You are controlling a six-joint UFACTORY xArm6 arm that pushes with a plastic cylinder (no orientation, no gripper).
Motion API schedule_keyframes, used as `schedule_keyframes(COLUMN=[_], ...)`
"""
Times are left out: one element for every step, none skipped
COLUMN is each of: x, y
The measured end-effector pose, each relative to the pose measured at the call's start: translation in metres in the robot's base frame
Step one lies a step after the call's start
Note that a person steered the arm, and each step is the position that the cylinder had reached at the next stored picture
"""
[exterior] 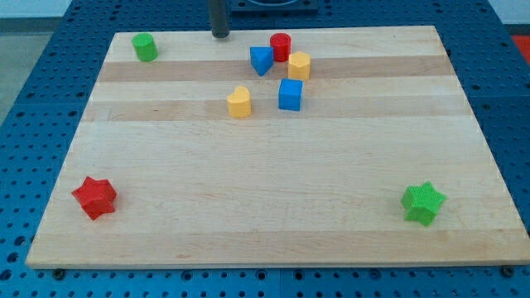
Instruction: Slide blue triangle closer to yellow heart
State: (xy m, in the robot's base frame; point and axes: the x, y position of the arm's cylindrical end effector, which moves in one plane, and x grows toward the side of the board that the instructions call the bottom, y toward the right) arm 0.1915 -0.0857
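The blue triangle (261, 60) sits near the top middle of the wooden board (273, 207). The yellow heart (239, 103) lies below it and a little to its left, a short gap apart. My tip (220, 35) is at the board's top edge, to the upper left of the blue triangle and apart from it. It touches no block.
A red cylinder (280, 46) stands just right of the blue triangle, with a yellow hexagon (299, 65) beside it and a blue cube (291, 95) below. A green cylinder (145, 47) is at top left, a red star (94, 197) at bottom left, a green star (423, 203) at bottom right.
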Motion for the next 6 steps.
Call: schedule_keyframes(x=[0.023,0.038,0.052,0.085,0.104,0.065], y=[0.071,0.074,0.066,0.059,0.056,0.046])
